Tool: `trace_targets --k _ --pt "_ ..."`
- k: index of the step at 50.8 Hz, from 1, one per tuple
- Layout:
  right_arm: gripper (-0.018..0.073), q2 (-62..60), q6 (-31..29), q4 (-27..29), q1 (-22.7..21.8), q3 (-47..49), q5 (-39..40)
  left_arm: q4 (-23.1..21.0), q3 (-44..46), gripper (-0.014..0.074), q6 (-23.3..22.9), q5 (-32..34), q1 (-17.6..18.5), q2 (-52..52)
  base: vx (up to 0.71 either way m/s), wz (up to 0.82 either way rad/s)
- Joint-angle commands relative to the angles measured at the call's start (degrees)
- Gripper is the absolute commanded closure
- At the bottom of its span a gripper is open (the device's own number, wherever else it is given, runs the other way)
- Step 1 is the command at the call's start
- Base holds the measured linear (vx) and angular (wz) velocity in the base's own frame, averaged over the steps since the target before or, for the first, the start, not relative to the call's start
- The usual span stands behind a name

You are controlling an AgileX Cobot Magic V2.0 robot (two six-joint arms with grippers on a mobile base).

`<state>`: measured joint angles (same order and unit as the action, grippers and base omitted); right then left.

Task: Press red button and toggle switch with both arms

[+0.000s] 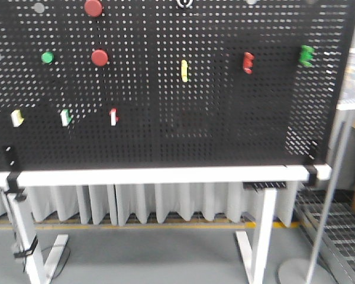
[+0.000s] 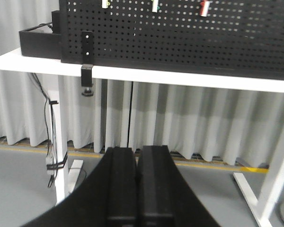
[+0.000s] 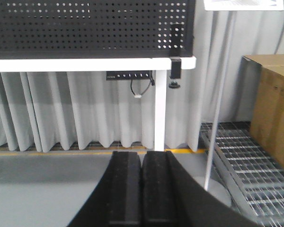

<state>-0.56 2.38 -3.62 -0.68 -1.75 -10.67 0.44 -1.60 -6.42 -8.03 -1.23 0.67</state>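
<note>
both grippers closed, low before the panel

front view: the red button (image 1: 93, 7) sits at the top of the black pegboard (image 1: 165, 136), above a smaller red disc (image 1: 99, 57). the toggle switch (image 1: 184, 3) is to its right, cut by the top edge.

left wrist view: the left gripper (image 2: 137, 184) is below the white table (image 2: 180, 78), fingers pressed together on nothing. a black box (image 2: 38, 42) stands on the table, contents hidden.

right wrist view: the right gripper (image 3: 142, 189) is equally low, closed and empty. a cardboard box (image 3: 274, 113) stands at the right, inside unseen.

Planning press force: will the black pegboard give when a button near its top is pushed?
Probably a little: the pegboard looks thin and seems held only by clamps at its bottom edge. It likely won't tip, since the white table stands on long feet.
</note>
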Motion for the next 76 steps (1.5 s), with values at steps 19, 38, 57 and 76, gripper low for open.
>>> trace_targets --k 19,38,57,76 --pt "0.0559 -0.92 -0.24 -0.36 -0.12 -0.61 4.7 -0.44 -1.96 0.0594 -0.01 4.8 -0.04 0.9 0.46 0.03" --pt "0.0559 -0.92 -0.24 -0.36 -0.12 -0.61 4.7 -0.44 -1.96 0.0594 -0.01 4.8 -0.04 0.9 0.33 0.02" --pt "0.0559 -0.92 -0.24 -0.36 -0.12 -0.61 4.7 -0.44 -1.96 0.0594 -0.01 4.8 -0.04 0.9 0.21 0.0" --pt "0.0559 -0.92 -0.24 -0.36 -0.12 -0.61 4.7 -0.44 -1.96 0.0594 -0.01 4.8 -0.04 0.9 0.09 0.01"
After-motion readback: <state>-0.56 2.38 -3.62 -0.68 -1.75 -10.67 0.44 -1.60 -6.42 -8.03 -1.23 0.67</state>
